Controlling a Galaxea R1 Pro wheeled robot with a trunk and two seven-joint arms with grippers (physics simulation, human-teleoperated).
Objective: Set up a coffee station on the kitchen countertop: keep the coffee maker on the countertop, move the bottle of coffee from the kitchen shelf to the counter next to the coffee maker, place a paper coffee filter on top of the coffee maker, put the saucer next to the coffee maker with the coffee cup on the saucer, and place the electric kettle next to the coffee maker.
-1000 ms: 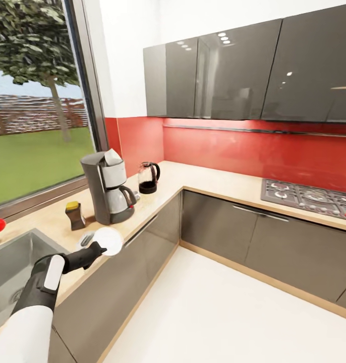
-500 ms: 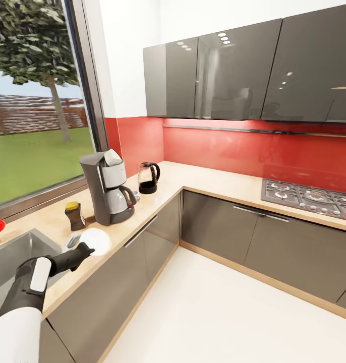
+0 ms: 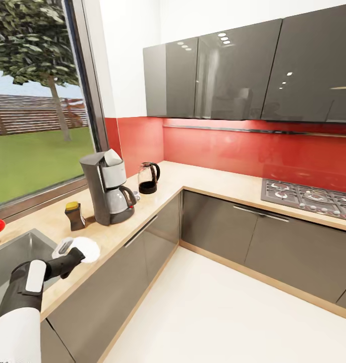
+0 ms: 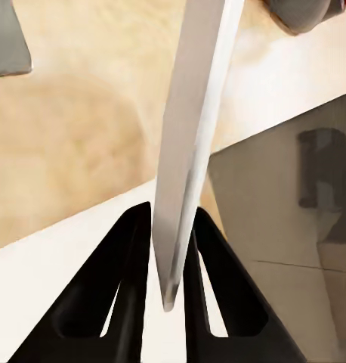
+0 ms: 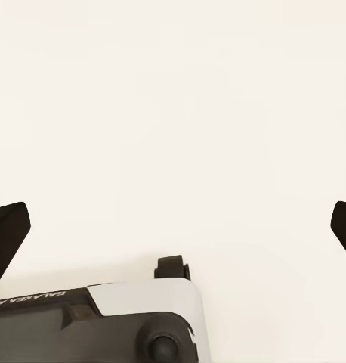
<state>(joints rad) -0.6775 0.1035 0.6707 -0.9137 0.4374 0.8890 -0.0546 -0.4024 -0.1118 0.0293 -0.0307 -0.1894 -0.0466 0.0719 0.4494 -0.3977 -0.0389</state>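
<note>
Here left gripper (image 3: 76, 253) pinches saucer (image 3: 85, 248) edge

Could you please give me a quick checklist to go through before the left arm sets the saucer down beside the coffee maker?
1. Grip on the saucer: ok, the left tool pinches its rim between both fingers.
2. Saucer over the kitchen countertop: ok, it hangs above the worktop between the sink and the coffee maker.
3. Landing spot: ok, bare worktop lies in front of the machine; the bottle of coffee stands apart to its side.
4. Saucer level: not ok, it is held tilted.
5. Right tool: ok, open, fingers spread wide, holding nothing.
6. Coffee cup ready: cannot tell.
</note>
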